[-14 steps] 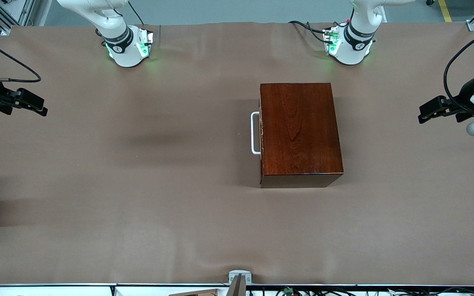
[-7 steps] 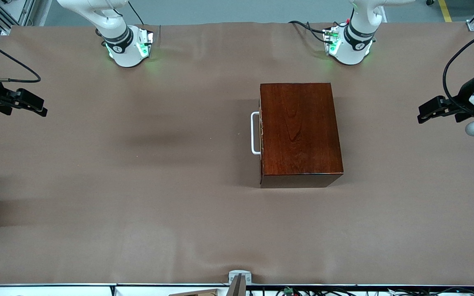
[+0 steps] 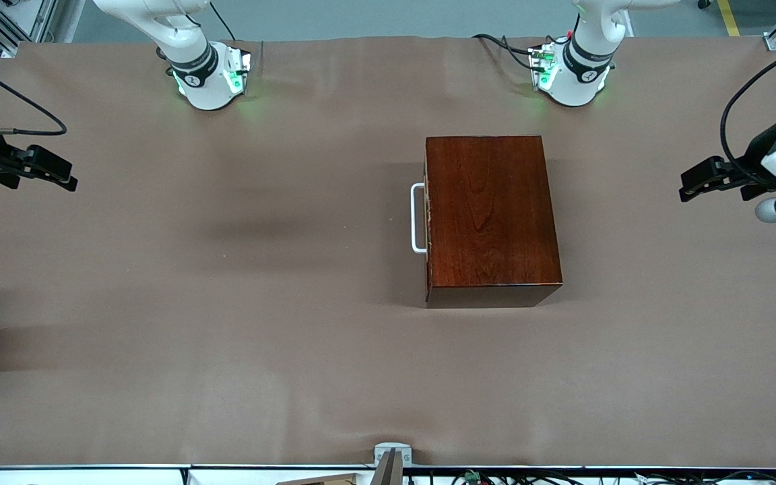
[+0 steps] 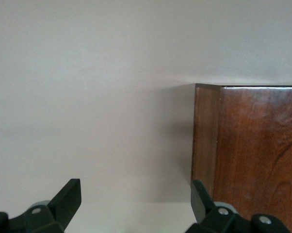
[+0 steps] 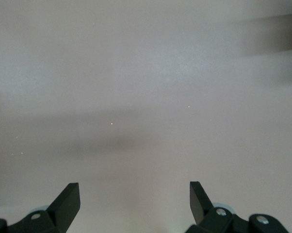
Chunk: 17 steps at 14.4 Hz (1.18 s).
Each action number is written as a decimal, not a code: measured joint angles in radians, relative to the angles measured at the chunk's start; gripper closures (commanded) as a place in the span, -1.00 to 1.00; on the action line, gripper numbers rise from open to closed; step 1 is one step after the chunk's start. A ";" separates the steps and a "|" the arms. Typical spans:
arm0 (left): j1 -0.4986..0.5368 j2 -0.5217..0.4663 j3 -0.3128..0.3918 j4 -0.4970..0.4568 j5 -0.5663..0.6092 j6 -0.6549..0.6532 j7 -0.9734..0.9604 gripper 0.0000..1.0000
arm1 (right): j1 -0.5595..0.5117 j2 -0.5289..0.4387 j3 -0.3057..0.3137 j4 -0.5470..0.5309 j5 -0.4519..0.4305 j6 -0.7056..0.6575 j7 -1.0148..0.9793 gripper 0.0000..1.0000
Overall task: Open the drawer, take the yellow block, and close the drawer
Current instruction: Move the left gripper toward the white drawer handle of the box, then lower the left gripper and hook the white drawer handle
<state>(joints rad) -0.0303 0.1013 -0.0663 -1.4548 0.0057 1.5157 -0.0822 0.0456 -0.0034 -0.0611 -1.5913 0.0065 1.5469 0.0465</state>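
Box [image 3: 489, 215] is glossy dark reddish-brown wood with visible grain, handle [image 3: 417, 218] smooth white bar, table cover [image 3: 226, 303] matt brown and slightly wrinkled, cloth-like.

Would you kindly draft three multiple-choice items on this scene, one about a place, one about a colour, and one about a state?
1. Where does the white handle sit on the wooden box?
A. on the side toward the right arm's end of the table
B. on top
C. on the side toward the left arm's end

2. What colour is the box?
A. pale grey
B. dark reddish-brown
C. bright yellow

3. What state is the drawer in?
A. pulled fully out
B. removed
C. shut

Answers: 1 A, the handle juts from the face toward the right arm's end. 2 B, the front view shows a glossy reddish-brown top. 3 C, no tray projects from the box, and the left gripper and right gripper both hang open away from it.
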 measured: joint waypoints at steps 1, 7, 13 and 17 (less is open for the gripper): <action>-0.001 0.000 -0.021 0.002 0.000 0.000 -0.010 -1.00 | 0.000 0.000 0.000 0.000 0.000 0.000 0.000 -1.00; -0.024 0.001 -0.248 0.037 -0.001 0.004 -0.315 -1.00 | 0.000 0.000 0.000 0.000 0.001 0.001 0.001 -1.00; -0.251 0.061 -0.335 0.075 -0.002 0.006 -0.651 -1.00 | 0.000 0.000 0.000 0.001 0.001 0.001 0.002 -1.00; -0.438 0.190 -0.329 0.142 -0.002 0.020 -0.795 -1.00 | 0.000 0.000 0.000 0.004 0.002 0.001 0.002 -1.00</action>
<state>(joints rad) -0.4680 0.2918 -0.3950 -1.3128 0.0036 1.5362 -0.8774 0.0457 -0.0035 -0.0613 -1.5877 0.0081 1.5480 0.0488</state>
